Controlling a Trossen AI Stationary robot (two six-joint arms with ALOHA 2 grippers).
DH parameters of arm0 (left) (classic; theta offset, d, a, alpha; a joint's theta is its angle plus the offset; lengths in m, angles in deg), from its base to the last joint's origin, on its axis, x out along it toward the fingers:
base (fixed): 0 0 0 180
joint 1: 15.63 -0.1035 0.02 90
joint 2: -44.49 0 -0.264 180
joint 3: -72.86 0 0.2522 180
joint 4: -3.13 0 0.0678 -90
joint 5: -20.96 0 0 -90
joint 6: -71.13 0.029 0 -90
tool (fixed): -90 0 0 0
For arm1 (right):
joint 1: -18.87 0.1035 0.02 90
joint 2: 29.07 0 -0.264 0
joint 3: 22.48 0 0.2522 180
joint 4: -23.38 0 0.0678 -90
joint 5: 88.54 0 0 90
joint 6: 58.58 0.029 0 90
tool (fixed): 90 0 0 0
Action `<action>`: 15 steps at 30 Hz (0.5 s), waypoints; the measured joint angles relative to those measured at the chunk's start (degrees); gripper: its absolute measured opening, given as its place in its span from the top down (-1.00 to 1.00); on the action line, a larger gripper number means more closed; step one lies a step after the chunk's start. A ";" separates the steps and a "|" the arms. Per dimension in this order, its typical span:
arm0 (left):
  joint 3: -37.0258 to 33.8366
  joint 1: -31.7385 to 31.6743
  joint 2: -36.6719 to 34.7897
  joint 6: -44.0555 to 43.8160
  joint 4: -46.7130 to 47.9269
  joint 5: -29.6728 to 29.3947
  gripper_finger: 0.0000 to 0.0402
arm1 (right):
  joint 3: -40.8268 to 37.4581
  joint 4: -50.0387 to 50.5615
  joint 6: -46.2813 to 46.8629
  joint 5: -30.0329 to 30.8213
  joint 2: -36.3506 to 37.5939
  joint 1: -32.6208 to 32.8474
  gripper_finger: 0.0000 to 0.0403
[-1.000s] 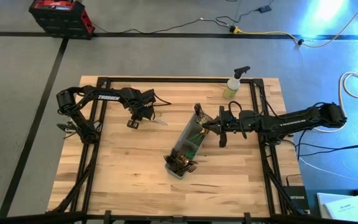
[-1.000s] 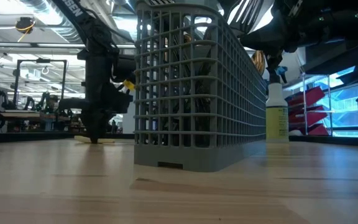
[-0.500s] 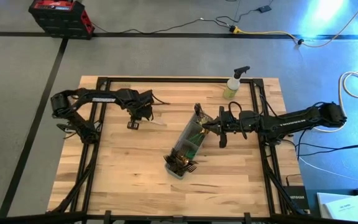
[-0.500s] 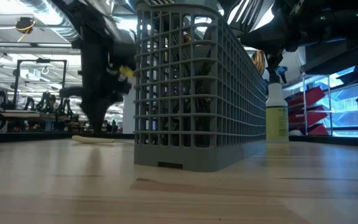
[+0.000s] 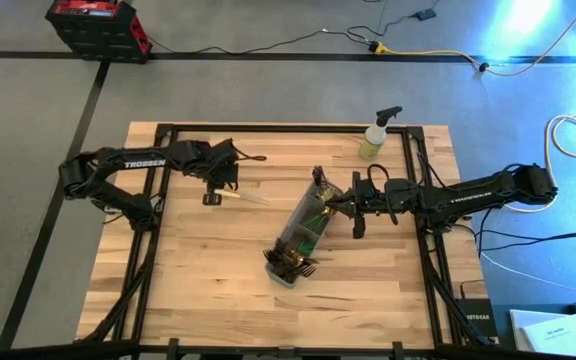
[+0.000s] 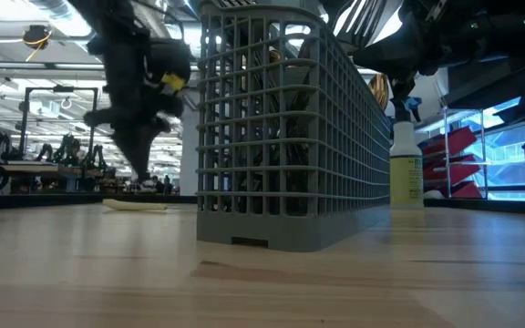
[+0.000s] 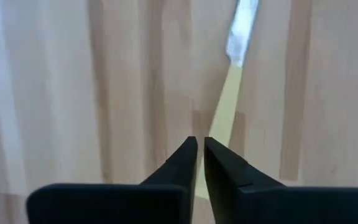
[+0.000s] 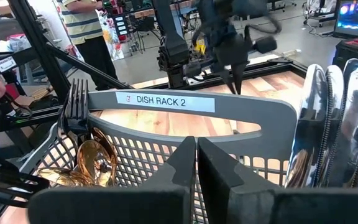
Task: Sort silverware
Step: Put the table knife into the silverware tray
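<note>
Wooden tabletop [image 5: 198,290] now carried 1 cream-handled knife [image 5: 245,197], lying free just ahead of the left gripper [image 5: 211,198], whose fingers [image 7: 185,163] had come nearly together, empty, as the arm drew back. So that piece still had to be picked up, while the remaining silverware [image 5: 308,215] waited in the caddy [image 5: 300,238], below the right gripper [image 5: 336,203], whose fingers [image 8: 180,163] stayed together at its rim.

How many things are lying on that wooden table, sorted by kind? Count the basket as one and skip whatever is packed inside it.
Wire basket: 1
Spray bottle: 1
Loose utensil with a cream handle: 1
Total: 3
The silverware inside the basket is too crowded to count.
</note>
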 joint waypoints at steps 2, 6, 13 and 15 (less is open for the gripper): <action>-2.37 0.37 0.03 1.37 -1.48 -0.76 0.81 | 0.00 -0.02 0.01 0.03 0.00 0.09 1.00; -6.81 0.75 0.03 3.11 -6.35 -1.25 0.58 | 0.00 -0.04 0.01 0.13 -0.02 0.26 1.00; -9.18 -1.09 1.06 5.54 -8.51 -0.64 0.28 | 0.00 -0.13 -0.01 0.13 -0.02 0.26 1.00; -9.19 -1.69 1.52 5.53 -6.97 -1.66 0.27 | 0.00 -0.11 0.00 0.13 -0.02 0.26 1.00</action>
